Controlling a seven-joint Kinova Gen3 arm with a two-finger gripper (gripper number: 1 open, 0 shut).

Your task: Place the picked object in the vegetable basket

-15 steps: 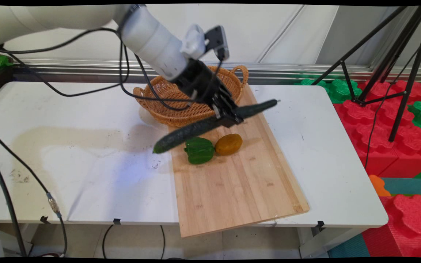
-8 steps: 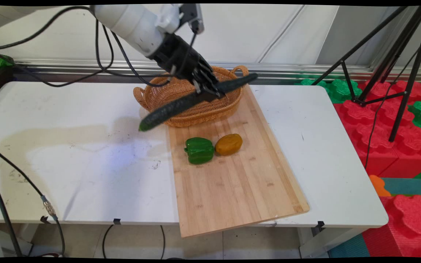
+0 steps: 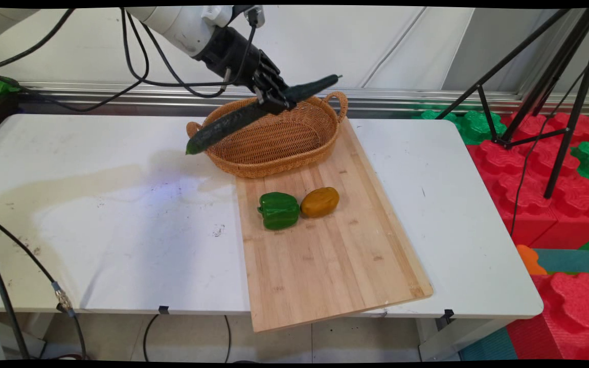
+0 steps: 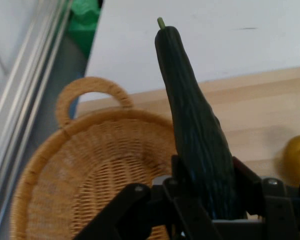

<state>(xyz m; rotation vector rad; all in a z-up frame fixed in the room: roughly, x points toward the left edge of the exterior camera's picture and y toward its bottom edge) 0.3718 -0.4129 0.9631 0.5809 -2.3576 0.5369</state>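
gripping a long dark green cucumber [image 3: 253, 115] near its middle, the black two-finger gripper [image 3: 272, 102] hangs in the air in the main view, its jaws clenched on the vegetable from both sides. the cucumber lies slanted across the jaws, its thin stem end raised past them toward the wall and its thick blunt end drooping out the other way, clear of everything. directly below the jaws sits an oval woven wicker basket with two loop handles [image 3: 274, 140], and the cucumber's low end reaches out past the basket's rim over the white table [image 3: 110, 214]. further below the jaws and nearer the camera, a pale wooden cutting board [image 3: 325, 255] lies on the table with its far end touching the basket. on that board, well apart from the jaws, a green bell pepper [image 3: 278, 210] and a yellow-brown rounded vegetable [image 3: 319, 202] lie side by side, touching.

in the hand view the gripper [image 4: 205, 200] rises from the bottom edge with the cucumber [image 4: 195, 120] wedged between its fingers, the stem tip pointing away up the frame. beyond and to one side of the jaws lies the wicker basket [image 4: 90, 165] with one handle showing; on the other side the cutting board [image 4: 265, 110] and the edge of the yellow-brown vegetable [image 4: 296, 160] appear, with the table [image 4: 215, 35] further off.
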